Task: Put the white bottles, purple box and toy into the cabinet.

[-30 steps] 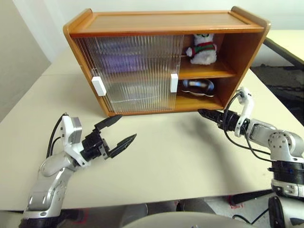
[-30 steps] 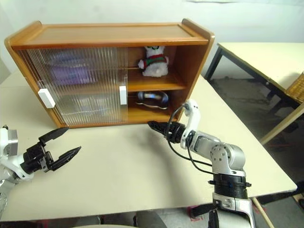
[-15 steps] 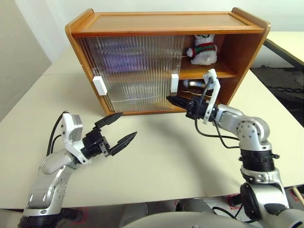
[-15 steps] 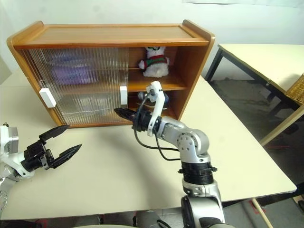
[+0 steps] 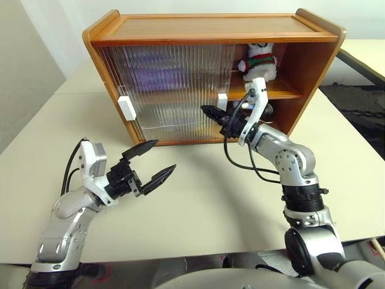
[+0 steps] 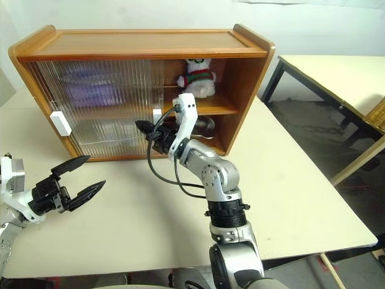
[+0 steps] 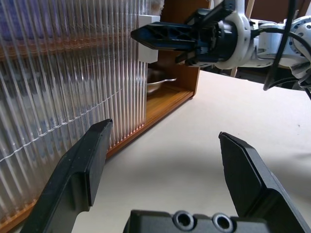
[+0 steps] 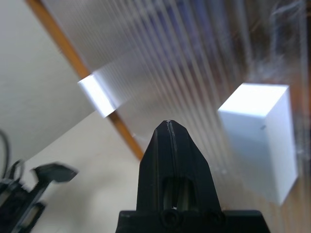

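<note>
Closed jaws of the right gripper point(image 5: 206, 110) reach the white door handle point(image 5: 221, 101) of the cabinet point(image 5: 210, 27) on the worktop point(image 5: 210, 192). The toy point(image 5: 258, 60) sits on its upper shelf. The left gripper point(image 5: 151, 162) hovers wide open. The stiff, ribbed door likely slides lightly when pushed at the handle.

The right tool point(image 5: 206, 110) no longer sits low at the cabinet's point(image 5: 210, 27) open right end, in front of the silver bowl. It is now higher and further left along the cabinet front, its closed tip just beside the white handle point(image 5: 222, 101) at the sliding door's point(image 5: 174, 90) right edge.
</note>
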Action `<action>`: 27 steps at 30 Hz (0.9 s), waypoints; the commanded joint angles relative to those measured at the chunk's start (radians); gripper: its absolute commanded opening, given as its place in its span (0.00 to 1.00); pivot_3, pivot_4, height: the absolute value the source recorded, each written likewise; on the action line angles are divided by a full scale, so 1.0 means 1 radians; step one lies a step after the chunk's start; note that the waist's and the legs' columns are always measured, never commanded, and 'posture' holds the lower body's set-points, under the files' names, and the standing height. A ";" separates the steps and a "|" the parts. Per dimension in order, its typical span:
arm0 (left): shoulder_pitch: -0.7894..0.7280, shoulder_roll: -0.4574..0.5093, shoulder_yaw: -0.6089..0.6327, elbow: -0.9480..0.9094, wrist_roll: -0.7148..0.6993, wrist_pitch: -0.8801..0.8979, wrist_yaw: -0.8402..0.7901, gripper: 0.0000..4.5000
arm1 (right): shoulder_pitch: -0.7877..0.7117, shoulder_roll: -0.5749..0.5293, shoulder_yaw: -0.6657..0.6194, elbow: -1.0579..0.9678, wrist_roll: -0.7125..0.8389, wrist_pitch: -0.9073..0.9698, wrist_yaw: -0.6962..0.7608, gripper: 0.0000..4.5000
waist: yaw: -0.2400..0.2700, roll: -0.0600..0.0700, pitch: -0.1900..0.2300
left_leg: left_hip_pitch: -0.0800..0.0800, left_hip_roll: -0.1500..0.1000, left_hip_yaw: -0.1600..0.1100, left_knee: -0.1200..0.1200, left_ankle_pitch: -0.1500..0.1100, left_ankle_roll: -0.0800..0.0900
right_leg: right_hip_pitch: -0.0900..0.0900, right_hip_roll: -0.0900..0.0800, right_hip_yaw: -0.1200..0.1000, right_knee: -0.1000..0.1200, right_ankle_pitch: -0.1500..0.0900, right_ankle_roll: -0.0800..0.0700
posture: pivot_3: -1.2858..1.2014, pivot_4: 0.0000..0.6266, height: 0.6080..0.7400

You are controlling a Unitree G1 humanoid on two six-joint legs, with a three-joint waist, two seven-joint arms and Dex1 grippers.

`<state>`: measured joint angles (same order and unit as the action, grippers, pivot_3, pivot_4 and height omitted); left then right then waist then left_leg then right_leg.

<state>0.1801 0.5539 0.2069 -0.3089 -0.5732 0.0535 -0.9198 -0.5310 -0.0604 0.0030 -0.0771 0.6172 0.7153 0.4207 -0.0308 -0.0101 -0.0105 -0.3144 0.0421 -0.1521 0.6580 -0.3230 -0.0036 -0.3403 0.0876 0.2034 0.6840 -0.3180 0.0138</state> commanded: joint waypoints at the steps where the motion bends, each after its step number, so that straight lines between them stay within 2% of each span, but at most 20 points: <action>1: -0.014 -0.001 -0.020 0.016 0.013 0.006 -0.005 1.00 | -0.008 0.009 -0.027 0.003 -0.011 -0.025 -0.030 0.01 | 0.001 0.000 0.000 | 0.000 0.000 0.000 0.000 0.000 0.000 | 0.000 0.000 0.000 0.000 0.000 0.000 | 0.51 0.00 1.00; 27: -0.064 0.020 -0.031 -0.008 -0.002 0.058 0.011 1.00 | 0.006 -0.074 -0.096 -0.011 -0.068 -0.059 -0.121 0.01 | -0.007 0.000 0.000 | 0.000 0.000 0.000 0.002 0.000 0.000 | 0.000 -0.001 0.000 0.000 0.002 -0.001 | 0.49 0.00 1.00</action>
<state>0.1235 0.5673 0.1777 -0.3102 -0.5780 0.0974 -0.9074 -0.5303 -0.1154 -0.0425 -0.0809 0.5716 0.6720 0.3352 -0.0381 -0.0100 -0.0104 -0.3149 0.0418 -0.1519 0.6601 -0.3229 -0.0036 -0.3402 0.0869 0.2033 0.6839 -0.3161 0.0129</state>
